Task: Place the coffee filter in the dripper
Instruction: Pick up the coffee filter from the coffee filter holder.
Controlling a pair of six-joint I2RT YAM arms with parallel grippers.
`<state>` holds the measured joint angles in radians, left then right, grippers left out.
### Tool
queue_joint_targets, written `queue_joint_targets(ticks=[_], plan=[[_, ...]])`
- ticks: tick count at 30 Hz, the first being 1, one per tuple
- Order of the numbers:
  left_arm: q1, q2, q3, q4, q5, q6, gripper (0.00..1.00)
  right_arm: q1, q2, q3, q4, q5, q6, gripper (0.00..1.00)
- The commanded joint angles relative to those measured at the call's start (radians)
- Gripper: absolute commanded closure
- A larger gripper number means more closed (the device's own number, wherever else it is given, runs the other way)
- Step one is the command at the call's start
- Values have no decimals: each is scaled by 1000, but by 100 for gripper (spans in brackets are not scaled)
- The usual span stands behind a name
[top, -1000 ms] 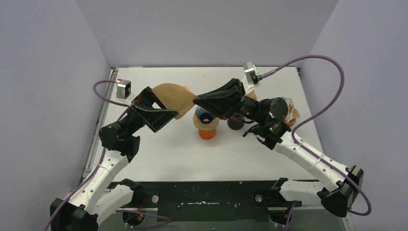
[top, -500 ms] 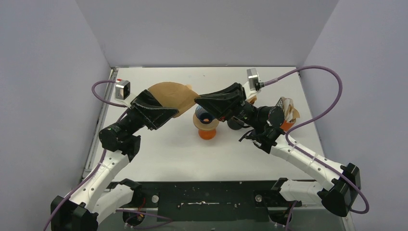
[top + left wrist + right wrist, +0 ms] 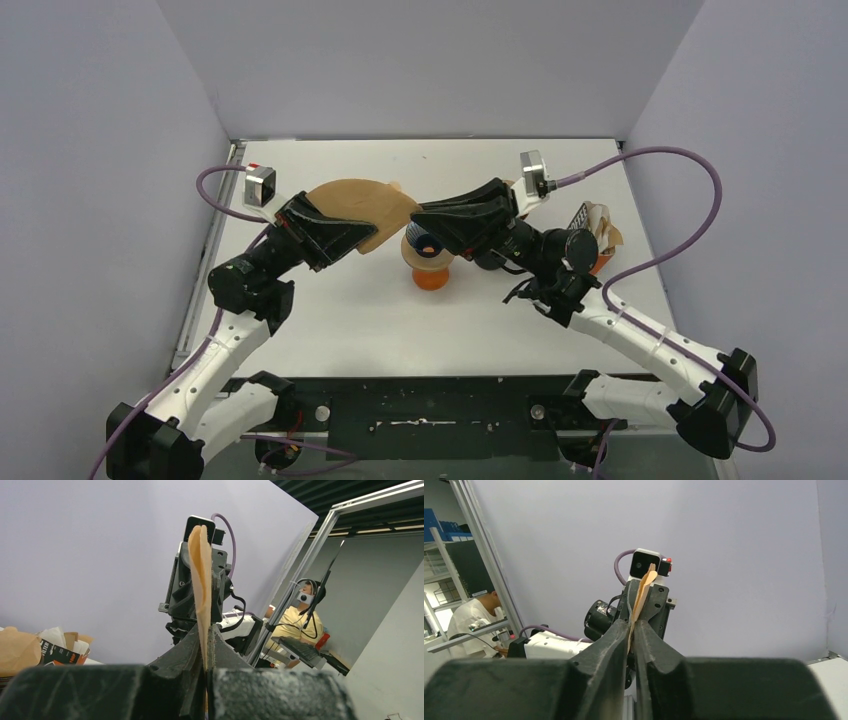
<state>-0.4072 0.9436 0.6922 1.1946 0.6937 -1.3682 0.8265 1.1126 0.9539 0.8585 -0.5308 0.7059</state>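
Filter (image 3: pixel 368 203): brown paper, flat and unopened, held on edge in the air above the table (image 3: pixel 380 320). It sits just left of and behind the dripper (image 3: pixel 431 265), not touching it and not in it.

Left gripper (image 3: pixel 368 233): pressed together on the filter's lower left part. The left wrist view shows the paper rising straight out from between the pads.

Right gripper (image 3: pixel 417 214): pinching the filter's right edge, high above the dripper's mouth. The right wrist view shows the paper between two nearly meeting fingers, and the hold looks light.

Dripper: orange, upright on the table, dark mouth facing up, partly hidden from above by the right gripper.

Filter pack (image 3: pixel 598 225): right rear of the table, well apart, spare papers showing.

Task status: filter lifted, not yet opened into a cone, not yet seated.

Hazards, as judged:
- Tear or crease, if the arms draw apart while both pinch.
- Flop or drop beside the dripper, if the lighter right hold slips and the sheet swings from the left pinch.
- Poor seating, if the filter is lowered flat: it would lie across the rim instead of lining the cone.
- Knock or tip of the dripper, if the right gripper comes down close over it.
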Motion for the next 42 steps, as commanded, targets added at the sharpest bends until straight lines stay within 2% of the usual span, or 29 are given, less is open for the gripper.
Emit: queue_joint_targets(ticks=[1,5,8,14,18,27,33,42], plan=[[-4,-4,19,55,24,15,100,3,-79,-7,-30,20,-69,81],[-5,-9,21,23,56,54,100,2,-134,-3,-160,33,-133,65],[-6,-9,21,-25,93,98,100,2,-173,32,-312,39,-200,58],[-7,-9,1,-95,182,183,100,1,-220,132,-640,58,-328,51],[-8,-5,0,-132,244,235,100,1,-227,195,-779,30,-364,47],[-15,-11,20,-308,361,384,100,1,-221,330,-1077,-65,-495,47],[-63,-5,36,-475,391,545,100,1,-189,396,-1261,-188,-579,47],[-101,6,48,-606,423,649,100,0,-181,385,-1344,-206,-504,48]])
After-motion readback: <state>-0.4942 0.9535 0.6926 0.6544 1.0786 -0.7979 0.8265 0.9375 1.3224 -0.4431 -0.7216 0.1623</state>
